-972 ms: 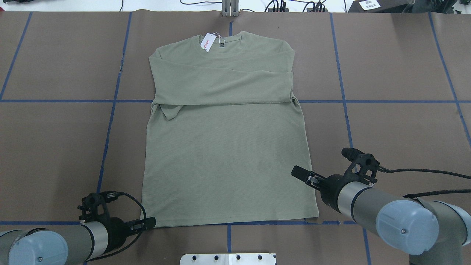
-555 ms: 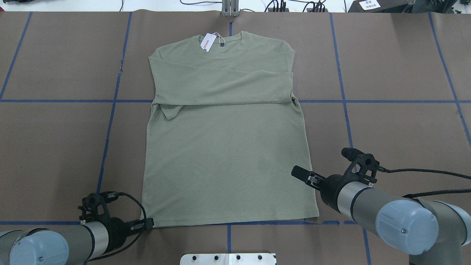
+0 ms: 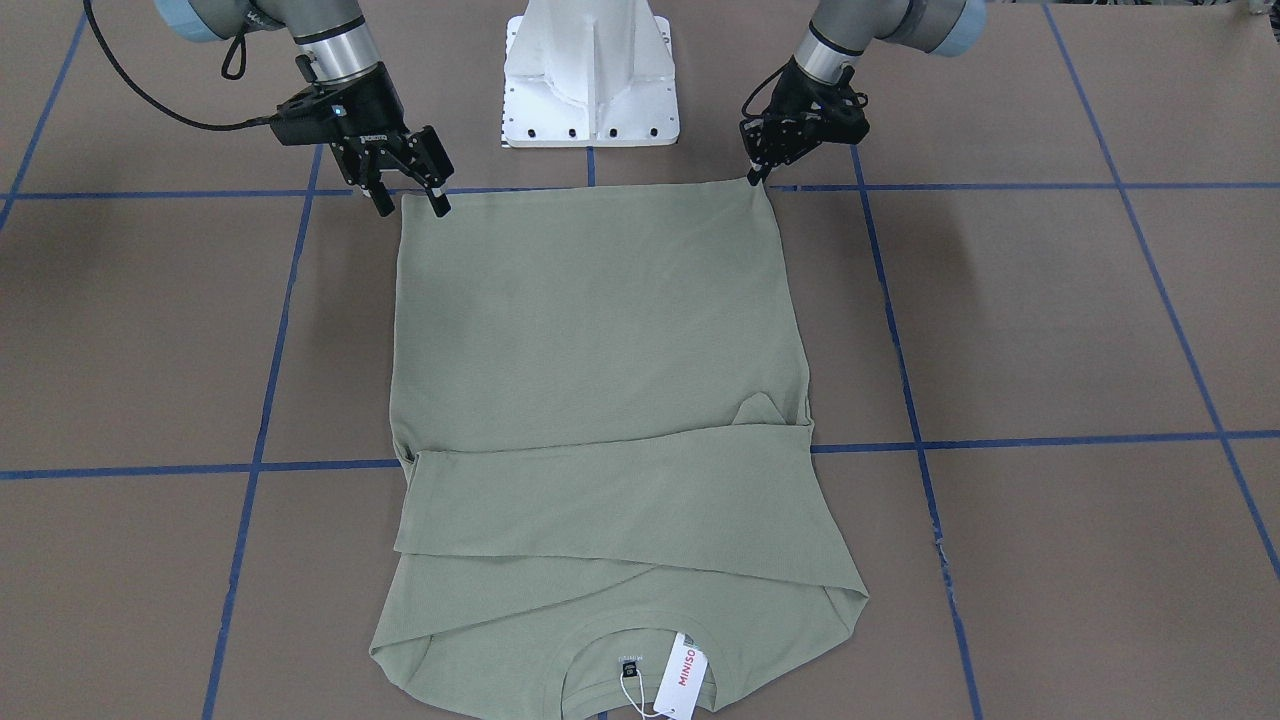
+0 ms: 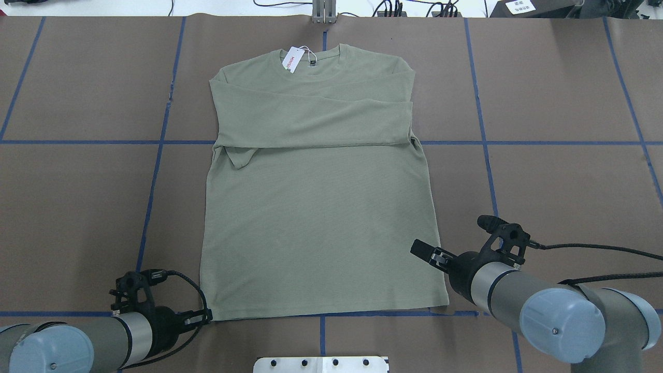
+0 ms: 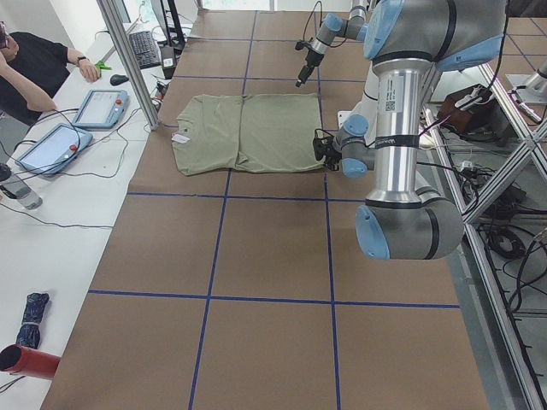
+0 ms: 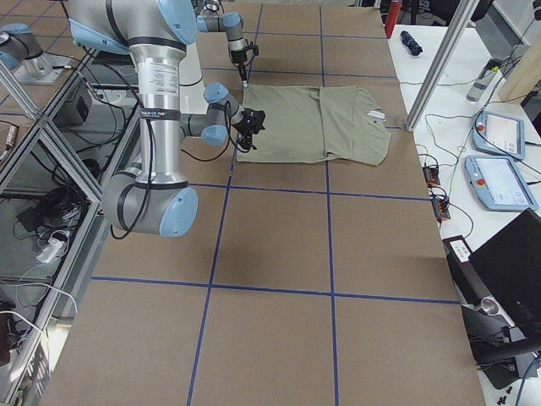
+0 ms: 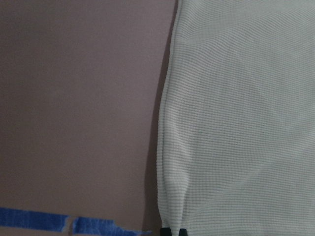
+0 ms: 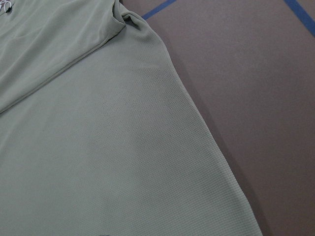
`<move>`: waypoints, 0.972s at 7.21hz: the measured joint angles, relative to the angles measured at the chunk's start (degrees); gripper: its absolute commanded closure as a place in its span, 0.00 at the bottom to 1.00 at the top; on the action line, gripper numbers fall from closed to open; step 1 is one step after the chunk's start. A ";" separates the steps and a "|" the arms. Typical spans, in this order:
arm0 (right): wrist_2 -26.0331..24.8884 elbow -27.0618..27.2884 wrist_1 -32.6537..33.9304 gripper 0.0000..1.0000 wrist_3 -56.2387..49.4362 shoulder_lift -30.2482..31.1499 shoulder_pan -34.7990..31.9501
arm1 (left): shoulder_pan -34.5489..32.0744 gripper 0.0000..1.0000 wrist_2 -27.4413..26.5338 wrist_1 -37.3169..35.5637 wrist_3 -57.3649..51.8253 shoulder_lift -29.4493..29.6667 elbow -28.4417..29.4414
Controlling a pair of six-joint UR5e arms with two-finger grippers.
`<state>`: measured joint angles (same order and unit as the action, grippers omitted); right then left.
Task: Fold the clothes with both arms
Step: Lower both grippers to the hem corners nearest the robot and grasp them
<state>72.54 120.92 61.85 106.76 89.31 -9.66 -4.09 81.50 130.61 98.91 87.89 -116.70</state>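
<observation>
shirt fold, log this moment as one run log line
sage-green shirt: flat, sleeves folded across chest | left gripper: shut on its hem corner | right gripper: open, over other hem corner, not gripping

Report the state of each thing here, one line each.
shirt: spread flat, body not yet folded.
sleeves: folded across the chest.
hang tag: attached at the neck, lying on the collar.
left claw: shut on the shirt's hem corner.
right claw: open, at the other hem corner.
</observation>
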 measured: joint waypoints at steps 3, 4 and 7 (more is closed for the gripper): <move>-4.58 -0.46 4.69 0.21 9.16 0.14 5.74 | -0.63 1.00 0.53 -0.08 -0.10 0.38 -5.18; -6.47 -0.54 6.82 0.20 11.18 0.42 7.77 | -0.76 1.00 0.57 -0.06 -0.06 0.72 -5.87; -8.66 -0.86 8.40 0.22 12.26 2.54 10.33 | -0.83 1.00 0.67 0.08 0.07 1.05 -6.16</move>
<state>63.88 120.06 70.25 119.02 91.85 0.67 -4.92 82.17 130.68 98.98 88.94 -122.86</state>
